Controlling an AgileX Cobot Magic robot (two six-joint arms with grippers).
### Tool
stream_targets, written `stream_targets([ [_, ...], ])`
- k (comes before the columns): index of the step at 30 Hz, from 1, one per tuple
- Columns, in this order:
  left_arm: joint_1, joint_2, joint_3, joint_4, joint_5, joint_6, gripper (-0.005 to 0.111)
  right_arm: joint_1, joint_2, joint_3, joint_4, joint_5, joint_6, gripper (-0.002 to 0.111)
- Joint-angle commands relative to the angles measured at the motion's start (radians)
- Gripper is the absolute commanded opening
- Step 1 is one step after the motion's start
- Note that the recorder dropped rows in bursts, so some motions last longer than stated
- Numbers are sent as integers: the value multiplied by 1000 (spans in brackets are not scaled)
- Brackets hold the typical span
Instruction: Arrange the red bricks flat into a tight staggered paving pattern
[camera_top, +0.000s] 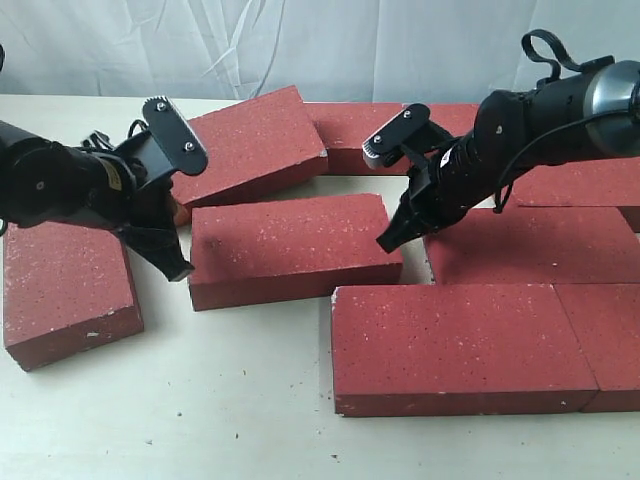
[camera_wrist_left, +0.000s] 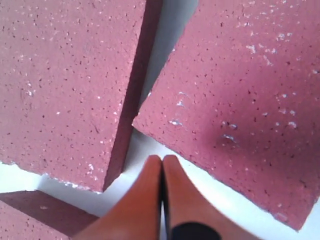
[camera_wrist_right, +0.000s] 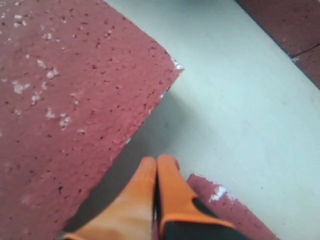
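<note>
Several red bricks lie flat on the table. One middle brick (camera_top: 290, 248) (camera_wrist_right: 65, 100) sits alone between both arms. A tilted brick (camera_top: 250, 140) (camera_wrist_left: 65, 80) lies behind it. A left brick (camera_top: 70, 290) lies apart. Four sit together at the right, among them a front brick (camera_top: 460, 345) and one behind it (camera_top: 530, 240). My left gripper (camera_top: 180, 270) (camera_wrist_left: 162, 159) is shut and empty, its tip at the middle brick's left end (camera_wrist_left: 240, 90). My right gripper (camera_top: 388, 242) (camera_wrist_right: 157, 160) is shut and empty, at that brick's right end.
More bricks line the back (camera_top: 360, 130) and far right (camera_top: 580, 180). A white cloth backdrop (camera_top: 300, 40) hangs behind the cream table (camera_top: 230, 400). A chipped brick corner (camera_wrist_right: 225, 205) sits beside my right fingertips.
</note>
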Motion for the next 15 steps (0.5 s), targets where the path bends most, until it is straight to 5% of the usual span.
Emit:
stream_targets([
  [1, 6, 3, -2, 2, 29, -8, 0, -2, -36, 1, -19, 4, -4, 0],
  [9, 6, -54, -38, -88, 105, -22, 0, 22, -222, 1, 199, 168, -33, 0],
  [12, 20, -33, -76, -109, 121, -94, 0, 67, -229, 1, 323, 203, -183, 0],
  [15, 41, 10, -128, -114, 297, -113, 0, 131, -190, 1, 423, 285, -369, -1],
])
